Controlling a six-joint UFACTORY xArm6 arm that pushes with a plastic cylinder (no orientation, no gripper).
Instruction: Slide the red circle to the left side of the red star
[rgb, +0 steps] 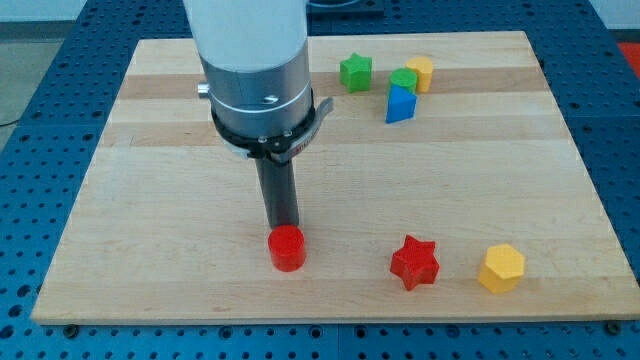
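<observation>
Near the view's bottom edge, three blocks sit in a rough row on the wooden board (150, 260): red circle (287, 248), red star (414, 262), yellow hexagon (501, 268).

Red circle is a short cylinder, left of the star and well apart from it. Star lies between the circle and the hexagon, closer to the hexagon.

Arm comes straight down from the view's top: wide white housing, grey metal collar, dark clamp ring, then the straight dark rod, upright. My tip (283, 226) is right at the circle's far edge, just above it in the view; contact looks likely but can't confirm. No gripper on this rig, just the rod, so nothing to open or close and nothing held.

Far side, top right, a cluster of four:
- green star (355, 72), standing slightly off to the left
- green block (403, 79), shape unclear, partly hidden
- blue block (400, 105), wedge-like, touching the green one
- yellow block (420, 73), rounded, touching the green one's right

Count: 2 red, 2 yellow, 2 green, 1 blue. All matte plastic. Board is pale striped wood on a blue perforated table (40, 90).
</observation>
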